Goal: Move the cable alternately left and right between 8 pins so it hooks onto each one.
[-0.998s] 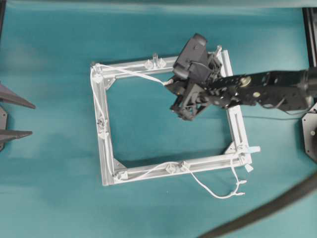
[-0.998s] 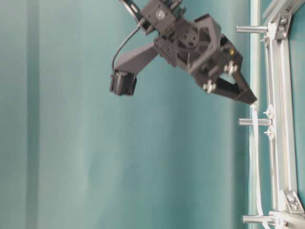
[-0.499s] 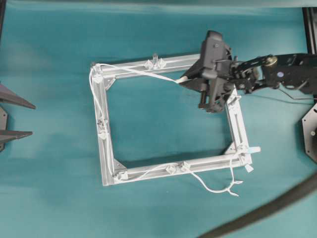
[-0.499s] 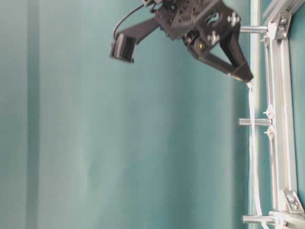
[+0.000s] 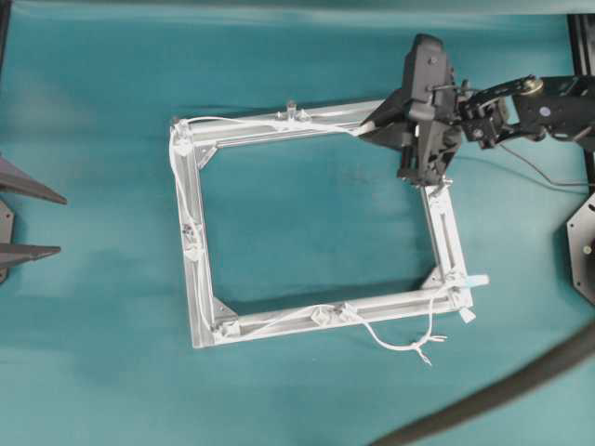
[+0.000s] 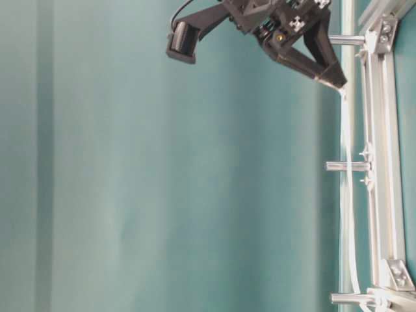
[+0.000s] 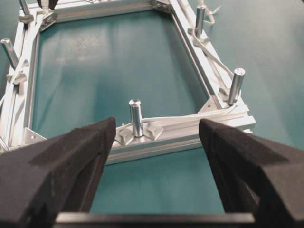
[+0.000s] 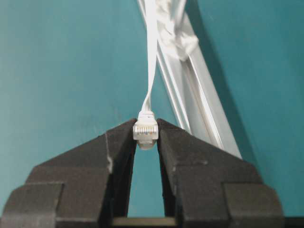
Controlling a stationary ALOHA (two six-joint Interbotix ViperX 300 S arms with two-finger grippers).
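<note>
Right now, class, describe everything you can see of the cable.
The cable is thin, flat, white and flexible. Its plug, small and pale with a row of contacts, is pinched between the right gripper's black fingers. From there it runs taut along the frame's far rail, around the left side and near rail, ending in a loose tangle on the table.

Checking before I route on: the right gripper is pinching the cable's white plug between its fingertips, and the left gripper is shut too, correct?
Not quite. The right gripper does pinch the cable's plug, but the left gripper is open, its jaws spread wide and holding nothing, as the left wrist view shows.
</note>
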